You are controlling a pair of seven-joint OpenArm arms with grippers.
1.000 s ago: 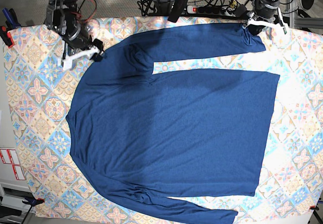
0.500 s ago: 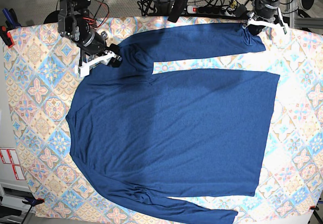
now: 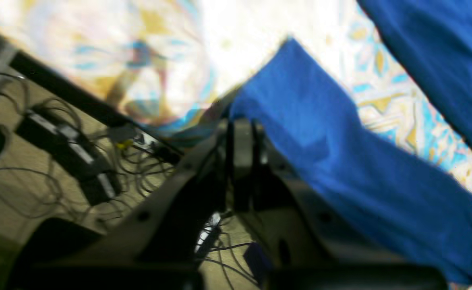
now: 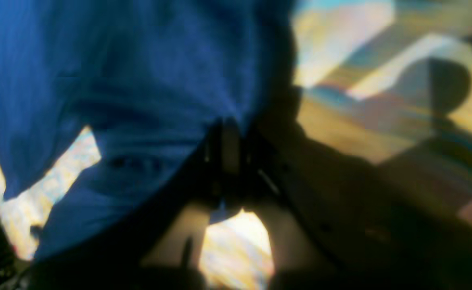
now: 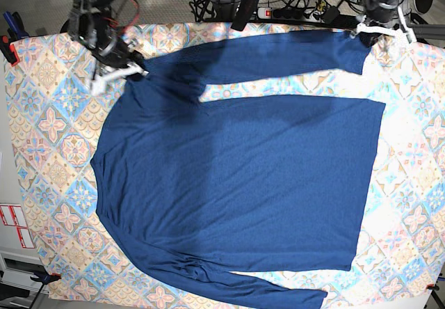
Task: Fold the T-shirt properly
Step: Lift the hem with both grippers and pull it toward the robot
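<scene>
Base view shows the T-shirt (image 5: pixel 236 184) lying flat on the patterned table (image 5: pixel 49 121), filling most of it. One sleeve runs along the far edge, from side to side. The left gripper (image 5: pixel 366 32) pinches the cuff end of that sleeve. The right gripper (image 5: pixel 132 67) pinches the shirt at the shoulder end, and its fingers are pressed together on the cloth. So each arm holds one end of the long sleeve, and the body of the shirt lies on the near side of both. I think the sleeve needs to come toward the body next.
</scene>
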